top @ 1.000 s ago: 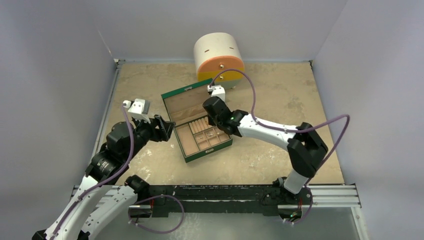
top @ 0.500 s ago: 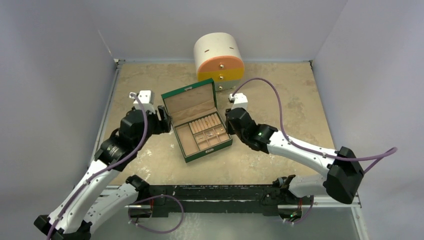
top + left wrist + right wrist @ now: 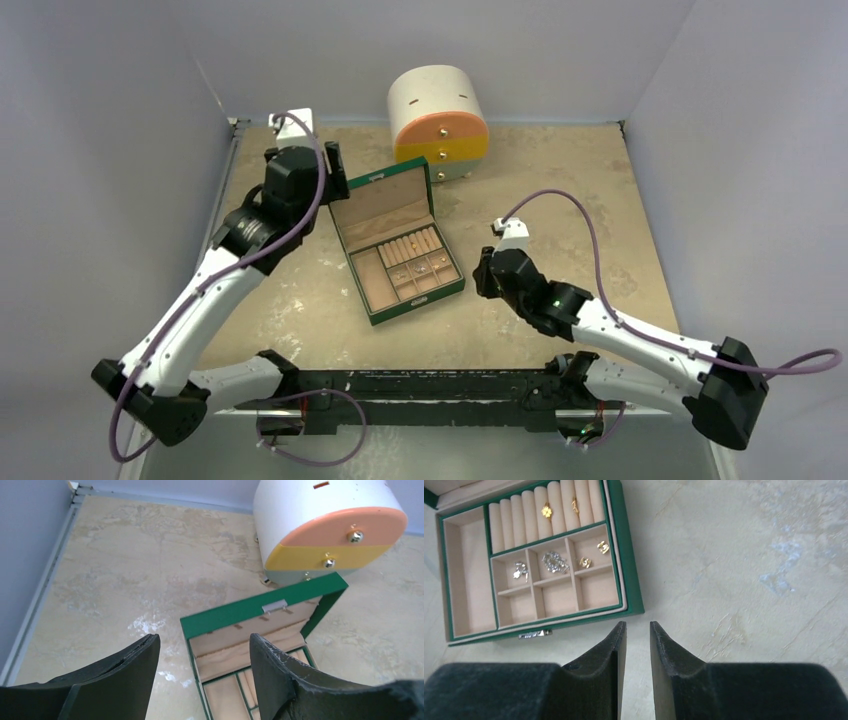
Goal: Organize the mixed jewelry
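The green box (image 3: pixel 372 308) stands open in the middle of the table, lid up. In the right wrist view its tan tray (image 3: pixel 623 560) holds the jewelry: two gold pieces (image 3: pixel 546 511) on the ring rolls, two gold pieces (image 3: pixel 603 546) and two silvery pieces (image 3: pixel 554 561) in the small compartments. My left gripper (image 3: pixel 332 168) hovers behind the lid's left corner, open wide and empty (image 3: pixel 204 639). My right gripper (image 3: pixel 482 276) is right of the box, its jaws a narrow gap apart and empty (image 3: pixel 638 625).
A round white drawer unit (image 3: pixel 438 115) with orange and yellow fronts stands at the back, just behind the box lid; it also shows in the left wrist view (image 3: pixel 325 520). Grey walls close in the table on the left, back and right.
My left gripper has moved from the box's left side up to the lid's back left corner. My right gripper has pulled back from over the tray to the box's right side.
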Tool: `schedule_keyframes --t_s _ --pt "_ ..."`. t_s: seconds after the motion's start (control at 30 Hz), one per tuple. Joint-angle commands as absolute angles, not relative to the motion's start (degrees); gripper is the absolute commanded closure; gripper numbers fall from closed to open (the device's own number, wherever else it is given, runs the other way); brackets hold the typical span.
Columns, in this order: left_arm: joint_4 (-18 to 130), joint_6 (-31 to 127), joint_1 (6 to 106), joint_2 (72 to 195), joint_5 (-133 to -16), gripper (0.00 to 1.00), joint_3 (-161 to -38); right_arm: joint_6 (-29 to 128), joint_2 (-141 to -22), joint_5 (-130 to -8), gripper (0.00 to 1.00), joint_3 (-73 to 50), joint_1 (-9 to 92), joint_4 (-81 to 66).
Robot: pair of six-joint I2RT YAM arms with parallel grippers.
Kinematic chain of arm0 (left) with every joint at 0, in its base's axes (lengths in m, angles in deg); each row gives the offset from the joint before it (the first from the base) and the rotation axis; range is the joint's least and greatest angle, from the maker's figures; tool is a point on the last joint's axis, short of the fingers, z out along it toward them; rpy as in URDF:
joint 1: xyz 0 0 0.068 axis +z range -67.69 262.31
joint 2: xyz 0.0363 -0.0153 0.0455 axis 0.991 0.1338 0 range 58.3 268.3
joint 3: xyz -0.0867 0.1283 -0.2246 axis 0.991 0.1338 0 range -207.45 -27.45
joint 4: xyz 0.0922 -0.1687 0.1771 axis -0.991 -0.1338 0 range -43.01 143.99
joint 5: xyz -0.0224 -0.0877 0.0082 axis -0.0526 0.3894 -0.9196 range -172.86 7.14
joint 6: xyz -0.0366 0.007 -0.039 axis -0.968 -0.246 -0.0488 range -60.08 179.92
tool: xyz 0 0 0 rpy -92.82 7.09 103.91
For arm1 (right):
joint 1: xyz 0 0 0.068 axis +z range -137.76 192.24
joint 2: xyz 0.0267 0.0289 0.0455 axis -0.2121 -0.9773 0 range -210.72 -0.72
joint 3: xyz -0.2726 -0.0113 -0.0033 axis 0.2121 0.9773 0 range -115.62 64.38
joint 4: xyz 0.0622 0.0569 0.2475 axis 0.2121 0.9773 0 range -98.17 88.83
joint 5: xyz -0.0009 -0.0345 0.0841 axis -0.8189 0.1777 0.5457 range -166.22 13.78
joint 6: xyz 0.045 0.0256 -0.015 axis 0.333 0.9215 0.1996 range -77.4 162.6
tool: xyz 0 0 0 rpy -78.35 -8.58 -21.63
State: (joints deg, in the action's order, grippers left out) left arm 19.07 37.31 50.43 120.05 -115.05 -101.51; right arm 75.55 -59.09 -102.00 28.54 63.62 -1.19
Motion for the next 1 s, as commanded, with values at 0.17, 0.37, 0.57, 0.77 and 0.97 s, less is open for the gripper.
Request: schedule_keyframes --t_s 0.17,0.37,0.57,0.77,0.97 --pt "23.3 41.0 54.4 134.4 -117.9 0.35 -112.5 79.5 -49.3 -98.8 0.74 34.8 63.7 -2.9" --pt "22.4 39.3 60.0 143.0 -111.9 0.35 -117.0 79.2 -46.1 -96.3 0.74 36.5 63.7 -3.3" --pt "19.4 37.6 64.6 152.3 -106.5 0.36 -121.0 78.8 -46.1 -93.6 0.74 37.2 63.7 -4.8" --pt "17.1 35.7 66.7 158.2 -96.1 0.38 -123.1 78.7 -44.5 -92.5 0.75 38.3 63.7 -4.4" --pt "15.4 35.1 66.7 160.6 -88.1 0.42 -124.6 78.2 -42.1 -93.0 0.74 39.0 63.7 -2.5"
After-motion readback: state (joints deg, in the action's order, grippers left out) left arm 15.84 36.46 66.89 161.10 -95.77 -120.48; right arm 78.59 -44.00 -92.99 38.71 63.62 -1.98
